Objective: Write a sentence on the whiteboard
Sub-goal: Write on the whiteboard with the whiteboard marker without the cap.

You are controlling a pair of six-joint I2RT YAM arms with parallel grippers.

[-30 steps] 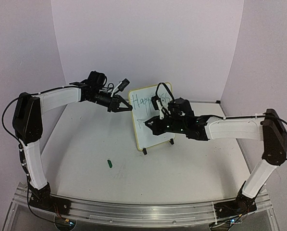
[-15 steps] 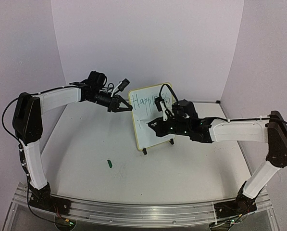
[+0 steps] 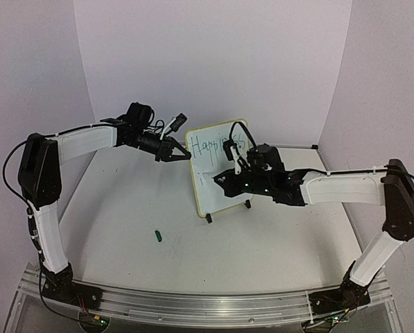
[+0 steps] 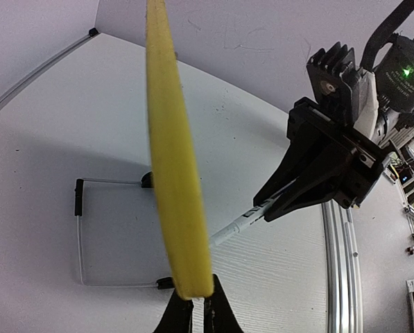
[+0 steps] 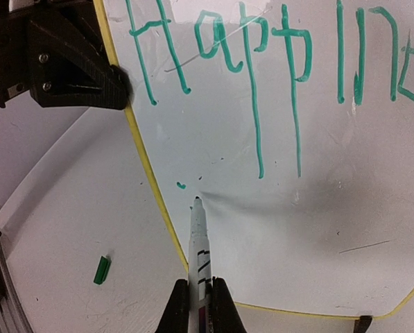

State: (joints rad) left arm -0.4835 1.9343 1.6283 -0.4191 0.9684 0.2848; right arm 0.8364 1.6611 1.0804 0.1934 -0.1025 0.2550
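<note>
On the left of the desk (image 3: 123, 222), the left jaws clamp the whiteboard (image 3: 205, 198) by its yellow edge, holding it standing. Up top runs the sentence (image 3: 217, 145), "Happiness" so far. To the right, the right jaws grip the marker (image 5: 198, 236), long axis pointing at the board, tip right by the blank patch below the H. The second line looks next.

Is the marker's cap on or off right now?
Off. The marker shows a bare tip by the whiteboard, and the green cap lies on the table.
</note>
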